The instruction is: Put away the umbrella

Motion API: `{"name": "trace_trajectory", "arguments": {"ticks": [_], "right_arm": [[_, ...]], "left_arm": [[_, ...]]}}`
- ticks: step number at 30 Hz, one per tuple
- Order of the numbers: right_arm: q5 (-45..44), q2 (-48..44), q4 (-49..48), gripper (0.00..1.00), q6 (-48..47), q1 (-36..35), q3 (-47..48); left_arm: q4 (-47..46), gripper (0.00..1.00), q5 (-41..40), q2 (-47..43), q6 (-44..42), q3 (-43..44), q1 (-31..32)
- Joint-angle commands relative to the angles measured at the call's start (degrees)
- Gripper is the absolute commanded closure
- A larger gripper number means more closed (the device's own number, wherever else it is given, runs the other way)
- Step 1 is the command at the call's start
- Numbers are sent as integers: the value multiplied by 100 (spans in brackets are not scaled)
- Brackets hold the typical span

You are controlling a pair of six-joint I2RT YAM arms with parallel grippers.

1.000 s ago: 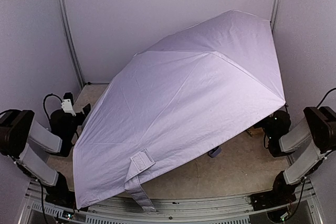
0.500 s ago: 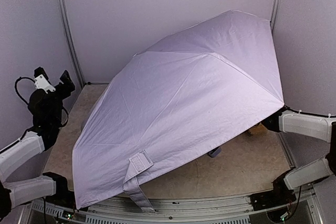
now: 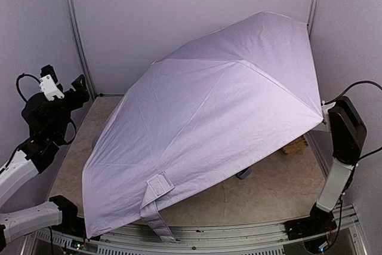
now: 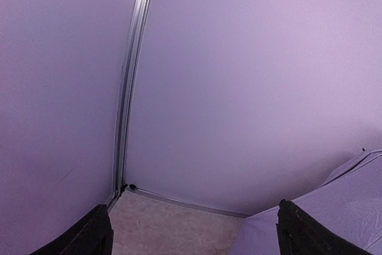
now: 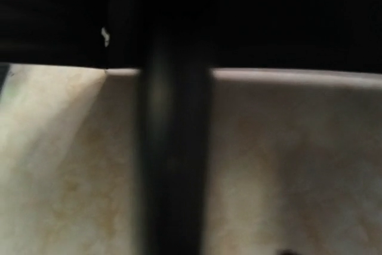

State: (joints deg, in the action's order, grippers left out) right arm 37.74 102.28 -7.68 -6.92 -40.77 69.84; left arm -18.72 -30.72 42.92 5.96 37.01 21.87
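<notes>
Pictured with left gripper (image 3: 64, 85) spread wide and empty, open lavender umbrella (image 3: 209, 123) just to its right, sloping up toward far right. Tucked under the opposite rim, right gripper likely nearer the hidden shaft; grip impossible to tell.

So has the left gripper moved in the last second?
Yes. The left gripper has risen and swung left, away from the edge of the umbrella, and now sits beside the lower part of the metal post on the left wall.
</notes>
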Motion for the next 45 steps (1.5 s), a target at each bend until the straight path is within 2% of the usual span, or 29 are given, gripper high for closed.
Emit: {"name": "trace_trajectory", "arguments": {"ticks": [1, 3, 4, 5, 9, 14, 18, 21, 24, 26, 28, 30, 32, 35, 36, 38, 42, 45], "right_arm": [[42, -120, -73, 60, 469, -121, 62], [16, -307, -450, 88, 871, -132, -29], [-47, -388, -615, 97, 1077, -133, -26], [-124, -456, -764, 100, 1331, -133, -10], [-583, -529, -1171, 100, 2339, -128, 335], [-1415, -735, -1014, 100, 3237, 33, 875], [-2234, -1150, -1123, 100, 4093, 274, 892], [-2759, -1360, -1378, 100, 4282, 304, 777], [-2847, -1413, -1515, 100, 4465, 287, 765], [-2859, -1418, -1590, 100, 4572, 238, 754], [-2839, -1410, -1601, 100, 4620, 135, 757], [-2862, -1401, -1624, 100, 4661, -13, 751], [-2932, -1374, -1683, 100, 4672, -211, 769], [-3113, -1295, -1815, 100, 4526, -532, 784], [-3243, -1269, -1785, 100, 4459, -636, 811], [-3484, -1217, -1758, 100, 4399, -847, 820], [-4067, -1178, -1875, 100, 4381, -1257, 734], [-4906, -1126, -1886, 100, 4109, -1641, 722]], "left_arm": [[527, 8, 169, -380, -98, 299, 101], [678, 9, 176, -496, -95, 402, 128], [731, 9, 160, -541, -95, 467, 139], [761, 10, 159, -593, -95, 511, 153], [874, 10, 225, -747, -190, 756, 177], [853, 10, -154, -908, -514, 948, 177], [796, 9, -435, -1007, -525, 892, 177], [605, 10, -284, -1195, -292, 659, 175], [585, 15, 283, -1327, 122, 433, 182], [683, 21, 1197, -1385, 499, 332, 210], [581, 25, 2442, -1352, 937, 94, 312], [226, 25, 3567, -1139, 1383, -247, 578], [-222, 25, 3940, -730, 1617, -560, 1140], [-649, 20, 3524, 131, 782, -627, 2600], [-769, 17, 3468, 478, 372, -539, 3262], [-1012, 11, 3564, 1237, -188, -307, 3942], [-1427, 9, 4056, 2331, -87, 153, 4193], [-1427, 11, 3713, 2859, -17, 389, 4209]]}}
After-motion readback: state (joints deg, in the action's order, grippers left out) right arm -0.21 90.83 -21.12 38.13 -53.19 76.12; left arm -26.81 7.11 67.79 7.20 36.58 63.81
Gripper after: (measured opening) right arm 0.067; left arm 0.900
